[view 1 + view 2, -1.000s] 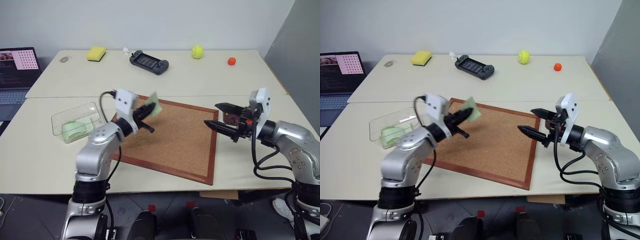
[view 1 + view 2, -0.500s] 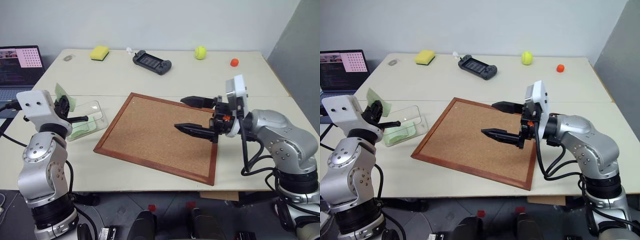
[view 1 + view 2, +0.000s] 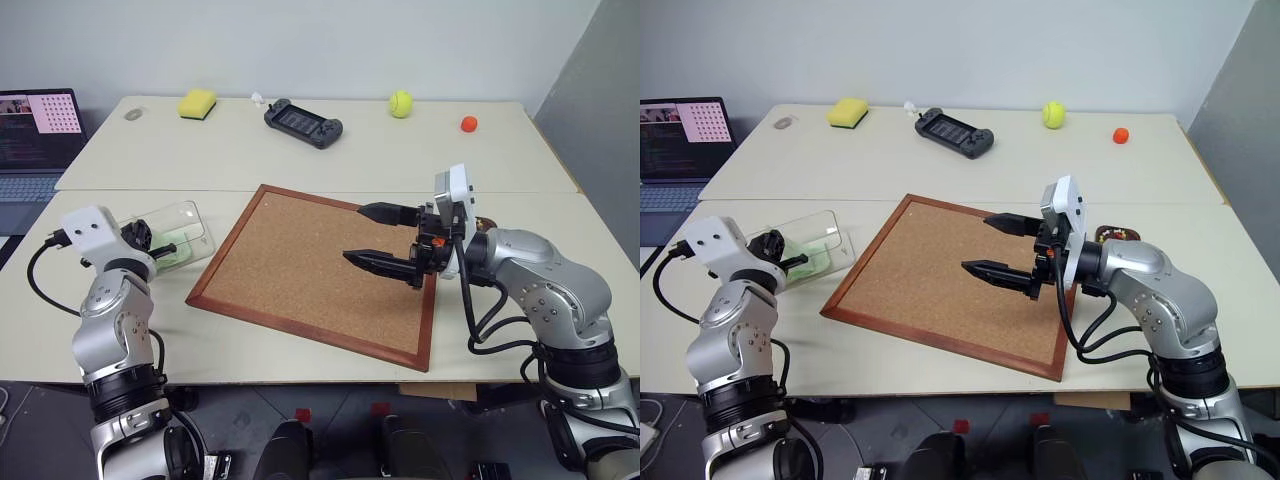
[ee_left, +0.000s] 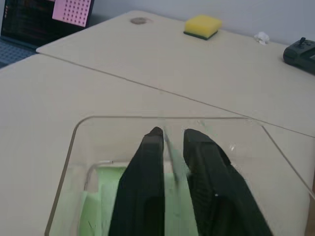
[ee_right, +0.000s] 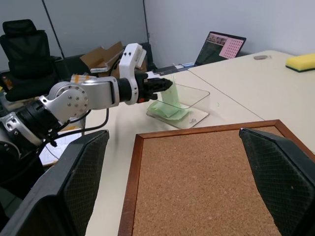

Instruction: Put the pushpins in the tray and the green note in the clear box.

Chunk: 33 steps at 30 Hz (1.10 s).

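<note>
The left tool (image 4: 170, 137) reaches level into the clear box (image 3: 196, 216) at the left of the desk (image 3: 300, 150), its 2 black fingers a narrow slit apart with a sliver of the green note (image 4: 170, 147) standing on edge between them. In the right wrist view that note hangs from the left tool's tips over the box's open top, above more pale green paper already lying on the box floor. Release looks to be the step in hand: the note sits directly over its target, so it should need only a drop, not a carry. The right tool (image 3: 382, 236) hangs wide open and empty above the corkboard (image 3: 300, 270), pointing left, well apart from the box. The tray (image 3: 1117, 234) peeks out dark brown just right of the corkboard, behind the right arm; whether the pushpins lie inside it cannot be told.
</note>
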Each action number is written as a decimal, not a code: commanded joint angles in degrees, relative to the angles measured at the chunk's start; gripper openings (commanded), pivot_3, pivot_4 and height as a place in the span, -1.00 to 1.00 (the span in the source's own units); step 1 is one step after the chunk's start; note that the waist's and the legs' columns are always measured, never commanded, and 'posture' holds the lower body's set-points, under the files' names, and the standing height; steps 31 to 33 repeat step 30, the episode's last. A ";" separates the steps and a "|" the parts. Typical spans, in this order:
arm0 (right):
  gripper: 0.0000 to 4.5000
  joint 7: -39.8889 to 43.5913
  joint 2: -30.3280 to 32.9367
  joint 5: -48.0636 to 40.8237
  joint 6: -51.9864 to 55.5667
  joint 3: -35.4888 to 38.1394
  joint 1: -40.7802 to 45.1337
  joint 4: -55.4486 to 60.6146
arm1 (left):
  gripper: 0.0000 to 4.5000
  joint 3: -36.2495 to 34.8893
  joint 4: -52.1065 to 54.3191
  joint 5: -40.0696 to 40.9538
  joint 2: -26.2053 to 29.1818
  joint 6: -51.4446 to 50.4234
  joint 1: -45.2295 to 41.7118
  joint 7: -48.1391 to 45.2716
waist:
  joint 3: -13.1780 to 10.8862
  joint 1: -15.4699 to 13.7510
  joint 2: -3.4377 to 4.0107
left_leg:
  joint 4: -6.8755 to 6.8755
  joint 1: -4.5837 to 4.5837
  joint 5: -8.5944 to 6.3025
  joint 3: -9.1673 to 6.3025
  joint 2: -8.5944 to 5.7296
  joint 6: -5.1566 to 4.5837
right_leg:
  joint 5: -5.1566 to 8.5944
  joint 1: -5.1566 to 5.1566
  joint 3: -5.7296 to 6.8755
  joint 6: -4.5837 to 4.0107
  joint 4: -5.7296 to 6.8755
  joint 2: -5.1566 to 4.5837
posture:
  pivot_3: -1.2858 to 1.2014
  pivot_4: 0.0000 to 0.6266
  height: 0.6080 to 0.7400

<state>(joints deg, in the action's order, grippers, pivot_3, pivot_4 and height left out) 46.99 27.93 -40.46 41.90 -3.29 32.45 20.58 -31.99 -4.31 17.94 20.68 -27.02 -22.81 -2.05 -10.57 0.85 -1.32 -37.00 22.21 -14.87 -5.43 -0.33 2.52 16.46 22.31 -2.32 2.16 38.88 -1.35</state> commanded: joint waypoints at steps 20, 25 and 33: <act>1.00 -15.34 -2.45 5.16 -0.85 3.82 -7.67 6.22 | 1.00 13.30 30.14 6.71 6.13 -11.06 12.15 -11.37 | 0.00 0.72 0.00 | 0.04 0.04 -0.01 -0.04 -0.02 0.03 | 0.00 0.00 -0.04 -0.01 -0.02 -0.02 | 0.03 -0.52 1.00; 1.00 -27.19 -3.97 17.57 -5.41 2.47 -15.08 7.53 | 1.00 15.35 39.10 5.43 0.26 -10.76 20.19 -6.58 | 0.00 0.74 0.01 | 0.03 0.02 -0.01 0.00 0.01 0.03 | 0.01 -0.01 -0.11 -0.01 -0.01 -0.03 | 0.03 -0.52 1.00; 1.00 -32.99 -5.77 26.24 -11.48 0.46 -25.29 9.09 | 1.00 19.93 42.13 0.23 -6.36 -6.81 26.55 -1.31 | 0.01 0.66 0.01 | 0.02 -0.01 0.00 0.01 0.00 0.03 | 0.01 -0.03 -0.12 0.00 0.00 0.00 | 0.03 -0.52 1.00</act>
